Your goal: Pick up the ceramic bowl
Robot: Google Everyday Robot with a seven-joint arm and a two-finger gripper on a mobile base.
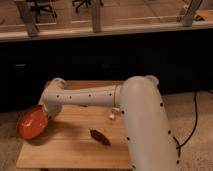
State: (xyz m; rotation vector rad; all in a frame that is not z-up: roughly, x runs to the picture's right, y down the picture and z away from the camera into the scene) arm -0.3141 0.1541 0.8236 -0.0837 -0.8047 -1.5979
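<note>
The ceramic bowl (32, 123) is glossy orange-red, wide and shallow. It hangs tilted at the left edge of the wooden table (65, 150), its inside facing up and left. My gripper (46, 113) is at the end of the white arm, at the bowl's right rim, shut on that rim. The wrist hides most of the fingers. The arm (85, 97) reaches leftward across the table from the large white link (145, 125) at the right.
A dark brown flat object (100, 136) lies at the table's middle front. A small white thing (112, 116) lies beside the arm. A small pale cup (151, 80) peeks out behind the arm at the back right. A dark low wall runs behind. A black cable (192, 125) lies on the floor at the right.
</note>
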